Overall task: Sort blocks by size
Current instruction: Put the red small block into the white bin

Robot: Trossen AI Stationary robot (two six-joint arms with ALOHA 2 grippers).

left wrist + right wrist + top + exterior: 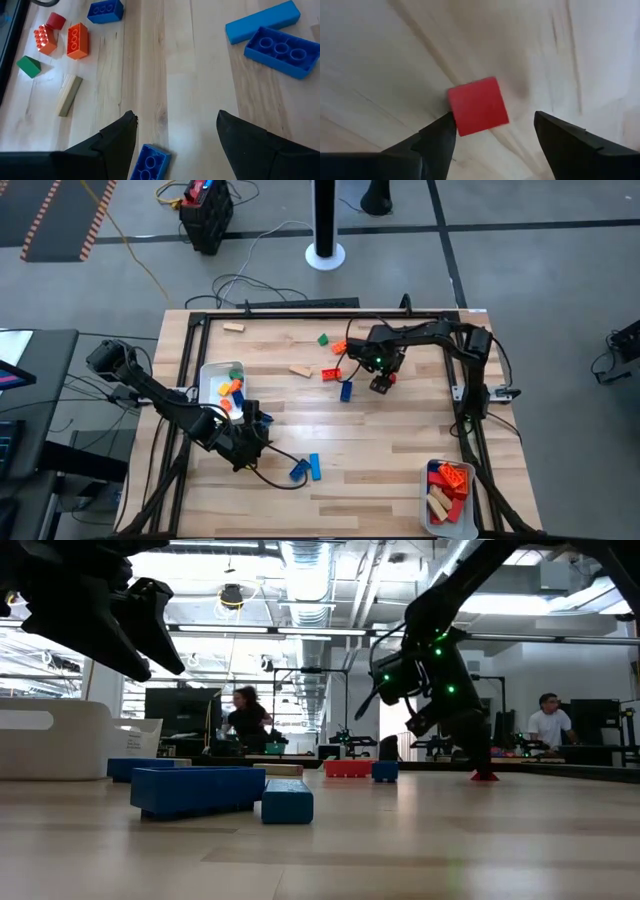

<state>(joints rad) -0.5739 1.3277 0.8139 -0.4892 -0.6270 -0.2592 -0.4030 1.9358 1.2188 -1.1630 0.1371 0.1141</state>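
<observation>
Right gripper (495,131) is down over the far right part of the table (400,450), fingers spread wide, and a small red cube (478,105) lies flat on the wood just ahead of the gap between them, close by one fingertip; whether it touches, I can't tell. Nothing is clamped. In the overhead view that red cube (380,385) sits right under the right gripper (383,380), near a blue brick (346,390) and a red brick (331,374).

Left gripper (175,135) hovers beside the near-left white tray (208,370), fingers apart and empty, a blue studded brick (148,162) lying low between them, two longer blue bars (280,47) farther off.
</observation>
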